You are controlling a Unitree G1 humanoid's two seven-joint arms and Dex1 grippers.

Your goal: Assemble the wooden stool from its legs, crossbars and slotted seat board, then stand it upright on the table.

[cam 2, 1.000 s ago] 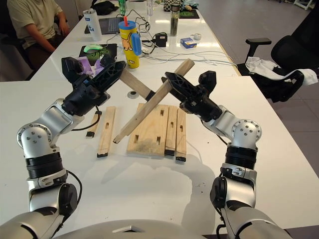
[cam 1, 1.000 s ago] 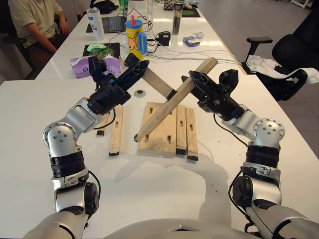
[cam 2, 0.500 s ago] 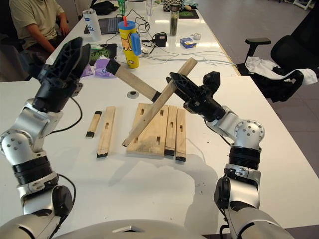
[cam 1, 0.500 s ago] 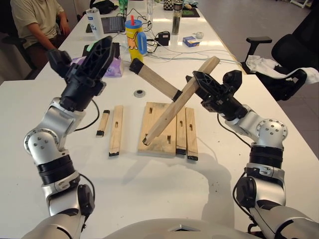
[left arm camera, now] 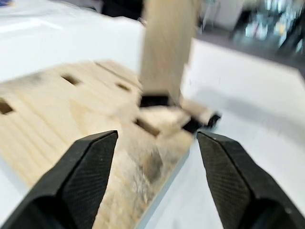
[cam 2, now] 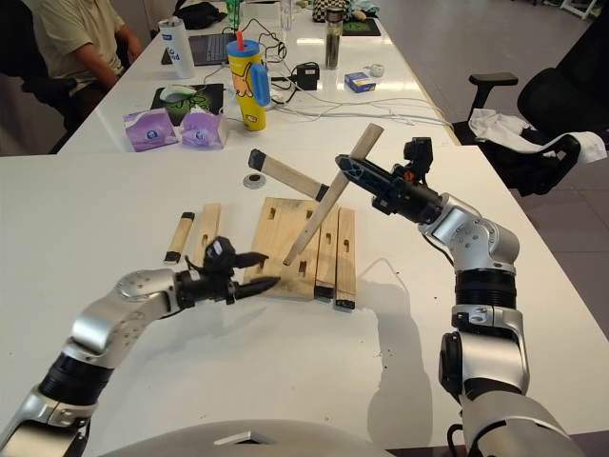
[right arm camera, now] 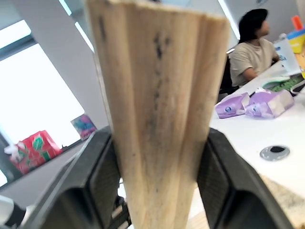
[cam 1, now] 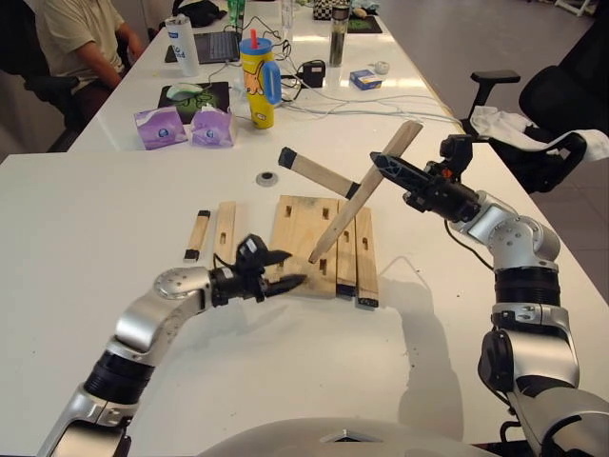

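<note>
Right pincer clenched around tilted leg; left pincer spread wide at seat board's near edge

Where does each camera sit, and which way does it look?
Left eye: on the head, looking down over the table; both arms show.
Right eye: beside it, same scene.
Left wrist: left arm, facing the seat board past the open left gripper.
Right wrist: right arm, looking along the leg the right gripper clamps.
Shared: the seat board, eyes and left wrist.
</note>
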